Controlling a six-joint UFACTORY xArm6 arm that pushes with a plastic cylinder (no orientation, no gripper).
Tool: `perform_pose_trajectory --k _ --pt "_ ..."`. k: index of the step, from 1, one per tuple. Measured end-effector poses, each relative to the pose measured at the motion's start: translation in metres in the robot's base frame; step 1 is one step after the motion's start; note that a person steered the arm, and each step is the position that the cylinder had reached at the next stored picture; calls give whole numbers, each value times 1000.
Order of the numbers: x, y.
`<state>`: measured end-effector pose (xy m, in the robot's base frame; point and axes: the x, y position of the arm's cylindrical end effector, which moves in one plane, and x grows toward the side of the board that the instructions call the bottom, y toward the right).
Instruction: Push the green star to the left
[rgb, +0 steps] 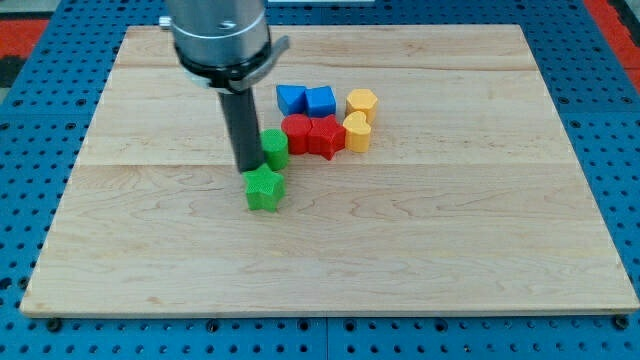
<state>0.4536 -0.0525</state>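
Observation:
The green star (265, 189) lies near the middle of the wooden board (330, 250). My tip (247, 168) is the lower end of the dark rod. It stands just above and slightly left of the star in the view, touching or nearly touching its top edge. A second green block (275, 147) sits right beside the rod on the view's right, partly hidden by it.
A cluster sits to the right of the rod: two blue blocks (291, 99) (320, 101), two red blocks (297, 133) (326, 137), and two yellow blocks (361, 103) (357, 131). The board lies on a blue pegboard surface (30, 150).

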Motion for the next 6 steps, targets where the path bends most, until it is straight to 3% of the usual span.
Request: perform_pose_trajectory --k 2,3,5,6 --pt "-1 137" --pt "31 152" --pt "35 -1" --pt "35 -44"
